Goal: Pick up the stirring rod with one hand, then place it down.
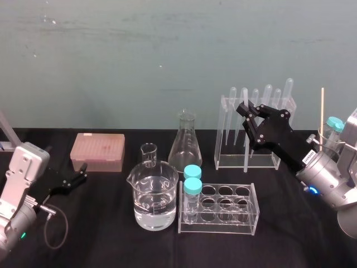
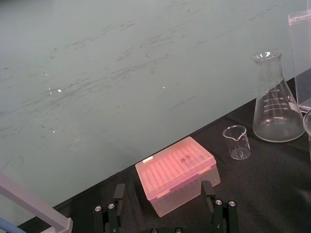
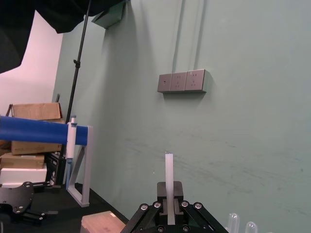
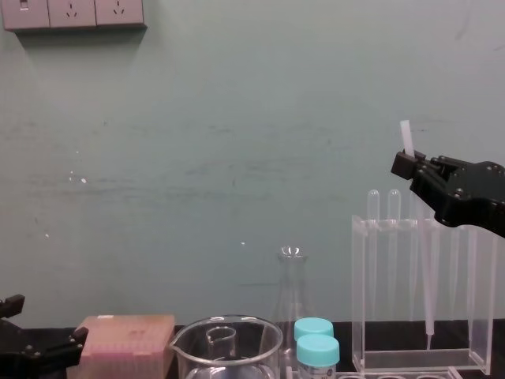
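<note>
From the head: high, tilted forward and down over the black worktop, at middle distance, green wall at 12 o'clock. From the chest: low, level across the worktop toward the same wall, wall sockets at 11 o'clock. Shared by both: pink box, flask, clear rack. From the left wrist: close over the left fingers, toward box and flask again. From the right wrist: past the right fingers, facing the wall, sockets shared with the chest.
</note>
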Robot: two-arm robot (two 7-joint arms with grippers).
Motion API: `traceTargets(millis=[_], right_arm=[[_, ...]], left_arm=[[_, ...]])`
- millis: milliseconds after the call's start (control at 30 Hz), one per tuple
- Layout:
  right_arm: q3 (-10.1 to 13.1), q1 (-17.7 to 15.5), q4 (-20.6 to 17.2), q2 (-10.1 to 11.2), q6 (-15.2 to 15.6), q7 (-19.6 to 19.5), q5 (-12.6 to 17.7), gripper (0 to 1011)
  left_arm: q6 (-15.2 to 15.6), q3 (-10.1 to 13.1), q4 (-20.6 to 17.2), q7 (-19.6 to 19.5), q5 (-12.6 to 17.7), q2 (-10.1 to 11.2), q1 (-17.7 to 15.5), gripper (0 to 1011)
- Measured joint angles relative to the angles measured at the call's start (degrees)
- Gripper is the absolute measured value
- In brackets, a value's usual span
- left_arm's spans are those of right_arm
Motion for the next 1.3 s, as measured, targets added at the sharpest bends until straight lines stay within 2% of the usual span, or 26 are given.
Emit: traceTargets(millis=[367, 800, 1067, 1300], right_arm=[[-0.3, -0.4, -0.7, 0.6, 0.1, 0.8, 0.1, 69], [-1.2, -1.5, -1.9, 1.6, 2.1, 1.9, 1.1, 69], [-2.0, -0.8, 0.3, 1.7, 2.9, 3.0, 1.9, 69], [-3.1, 0.7, 3.9, 1.2, 3.8, 4.4, 2.4, 69]], left_arm=[[0.0, 0.0, 0.0, 0.0, 0.0, 0.0, 0.0, 1000], [0.0, 0.0, 0.0, 0.0, 0.0, 0.0, 0.0, 1000], [0.0, 0.0, 0.0, 0.0, 0.0, 0.0, 0.0, 1000], [0.0, 0.0, 0.0, 0.0, 0.0, 0.0, 0.0, 1000]])
